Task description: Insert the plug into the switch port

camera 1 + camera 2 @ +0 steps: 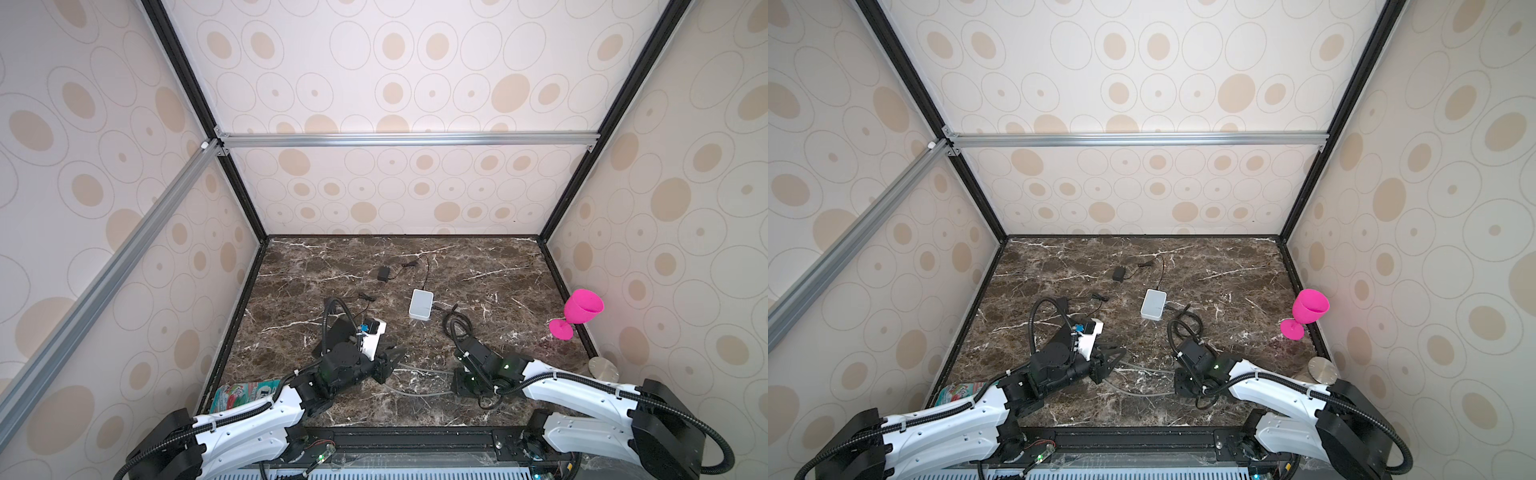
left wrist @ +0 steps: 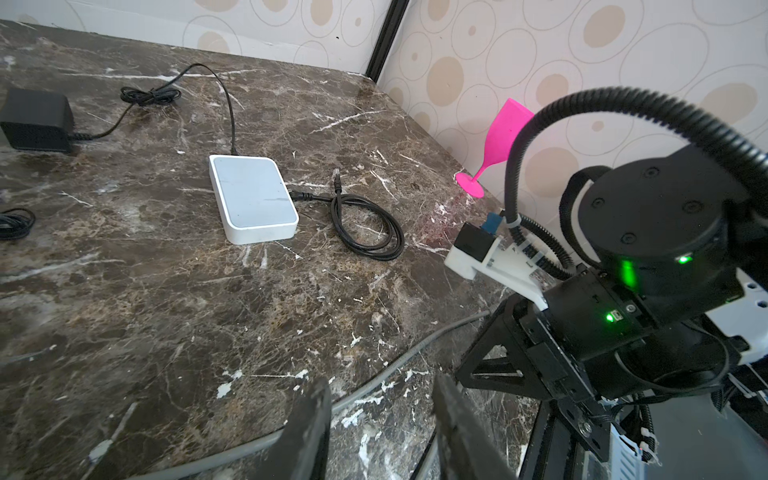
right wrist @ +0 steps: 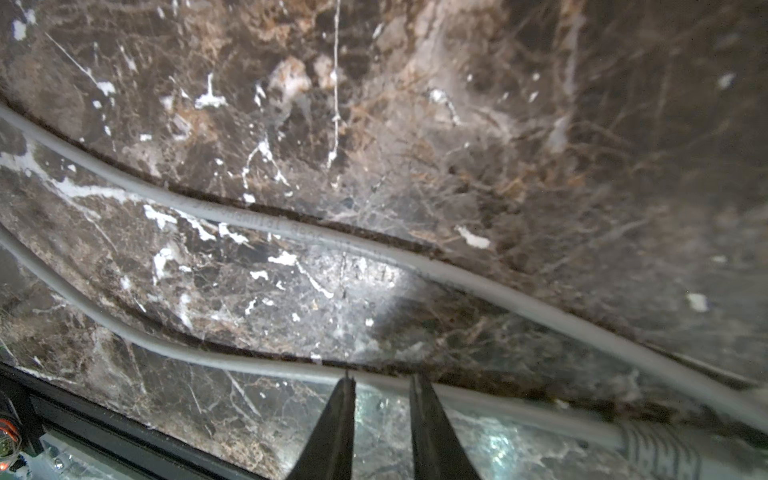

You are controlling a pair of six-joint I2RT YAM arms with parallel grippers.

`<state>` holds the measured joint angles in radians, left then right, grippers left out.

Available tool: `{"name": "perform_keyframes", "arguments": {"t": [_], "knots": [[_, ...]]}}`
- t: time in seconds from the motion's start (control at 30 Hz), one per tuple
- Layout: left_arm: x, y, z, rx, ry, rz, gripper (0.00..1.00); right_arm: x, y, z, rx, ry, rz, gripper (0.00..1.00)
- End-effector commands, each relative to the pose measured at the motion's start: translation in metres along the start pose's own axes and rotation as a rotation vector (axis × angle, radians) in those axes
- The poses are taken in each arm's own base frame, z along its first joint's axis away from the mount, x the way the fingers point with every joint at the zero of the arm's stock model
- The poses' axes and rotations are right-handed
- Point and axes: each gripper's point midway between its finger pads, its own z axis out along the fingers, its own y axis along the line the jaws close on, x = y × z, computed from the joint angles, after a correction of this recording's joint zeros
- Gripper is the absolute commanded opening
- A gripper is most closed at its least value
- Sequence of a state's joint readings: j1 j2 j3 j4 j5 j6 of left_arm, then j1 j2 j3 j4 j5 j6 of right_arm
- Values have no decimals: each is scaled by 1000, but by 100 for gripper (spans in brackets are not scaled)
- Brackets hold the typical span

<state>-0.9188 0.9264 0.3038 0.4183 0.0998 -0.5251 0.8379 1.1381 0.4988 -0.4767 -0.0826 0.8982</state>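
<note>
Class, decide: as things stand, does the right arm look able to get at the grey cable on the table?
Probably yes: the right gripper hangs open with its tips right at the grey cable, and nothing lies between them.

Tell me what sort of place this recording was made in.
Probably a lab robot test cell, not a home: wallpapered panels on an aluminium frame box in a marble-look tabletop, with robot arms mounted along its front edge and a switch staged mid-table.

One white switch (image 1: 421, 304), one black adapter (image 1: 382, 274), one pink goblet (image 1: 584, 306) — one grey cable (image 3: 291, 230), one metal disc (image 1: 602, 368).
</note>
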Motion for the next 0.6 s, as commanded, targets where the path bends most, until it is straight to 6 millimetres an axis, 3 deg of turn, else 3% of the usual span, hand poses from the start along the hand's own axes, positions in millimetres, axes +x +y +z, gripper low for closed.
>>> {"name": "perform_keyframes", "arguments": {"t": [0.0, 0.3, 0.57], "knots": [[-30, -11, 0, -1, -66, 48, 40, 8, -7, -5, 33, 50, 7, 26], [-43, -18, 1, 9, -73, 88, 41, 47, -26, -17, 26, 120, 40, 23], [-43, -21, 8, 22, -52, 85, 42, 37, -48, -5, 100, 44, 85, 25]]}}
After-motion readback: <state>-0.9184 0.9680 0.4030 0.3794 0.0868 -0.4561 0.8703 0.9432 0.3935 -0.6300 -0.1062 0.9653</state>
